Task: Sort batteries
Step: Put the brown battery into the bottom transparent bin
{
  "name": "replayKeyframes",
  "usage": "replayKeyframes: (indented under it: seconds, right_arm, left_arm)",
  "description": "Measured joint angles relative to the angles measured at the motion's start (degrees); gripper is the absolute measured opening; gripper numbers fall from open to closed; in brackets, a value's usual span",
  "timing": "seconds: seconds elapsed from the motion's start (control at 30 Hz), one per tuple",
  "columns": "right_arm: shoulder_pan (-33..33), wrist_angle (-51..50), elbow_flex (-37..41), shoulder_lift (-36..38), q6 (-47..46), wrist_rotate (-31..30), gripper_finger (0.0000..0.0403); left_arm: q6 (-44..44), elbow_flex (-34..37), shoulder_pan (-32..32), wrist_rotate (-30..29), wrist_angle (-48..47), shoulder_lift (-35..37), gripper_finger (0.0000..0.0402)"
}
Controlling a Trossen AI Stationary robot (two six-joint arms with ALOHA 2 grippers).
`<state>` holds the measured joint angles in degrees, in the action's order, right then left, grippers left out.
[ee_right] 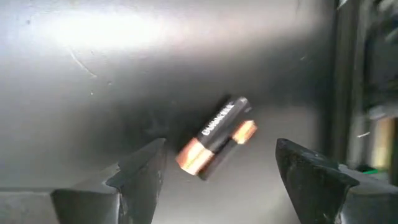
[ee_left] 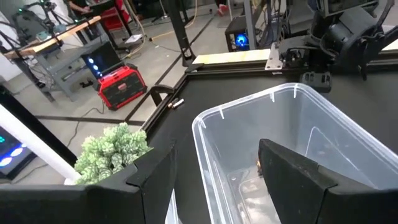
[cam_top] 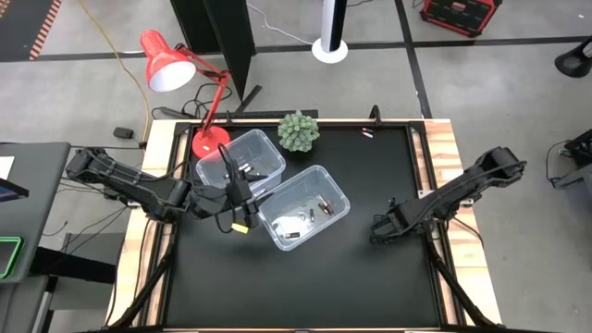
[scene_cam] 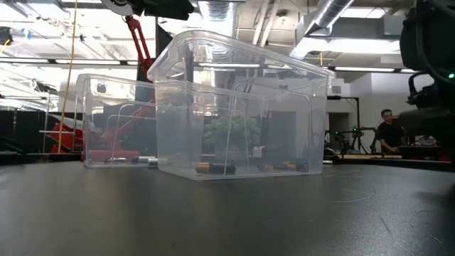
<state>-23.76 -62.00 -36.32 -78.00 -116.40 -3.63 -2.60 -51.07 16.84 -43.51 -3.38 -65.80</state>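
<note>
Now I am hovering the right gripper, jaws spread wide and empty, over two black batteries with copper ends lying on the dark tabletop. Next I judge descent and closing. Left gripper, part open, is hanging above a clear plastic bin.

Around my table: grey concrete floor with dark tape lines, red desk lamp at the corner, red toolbox beyond, person seated far back under ceiling ducts
</note>
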Motion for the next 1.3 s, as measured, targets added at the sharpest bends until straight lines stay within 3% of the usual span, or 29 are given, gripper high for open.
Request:
replayKeyframes:
  seconds: [0.3, 0.63, 0.97, 1.3]
  right_arm:
    - [2.1, -1.0, -1.2, 0.0, 23.8, 0.8, 0.0317]
    - [6.7, -1.8, -1.7, 0.0, 41.7, 2.6, 0.0317]
    - [12.2, -1.4, -1.7, 0.0, 49.2, 6.9, 0.0317]
    - [16.1, -0.5, -1.7, 0.0, 51.1, 11.6, 0.0317]
  left_arm:
    - [-0.8, 0.0, -0.4, 0.0, 1.2, 0.0, 0.0219]
    - [0.3, 0.0, -1.3, 0.0, 1.2, 0.0, 0.0219]
    - [0.3, 0.0, -1.2, 0.0, 0.7, 0.0, 0.0219]
    - [0.4, 0.0, -1.2, 0.0, 0.2, 0.0, 0.0219]
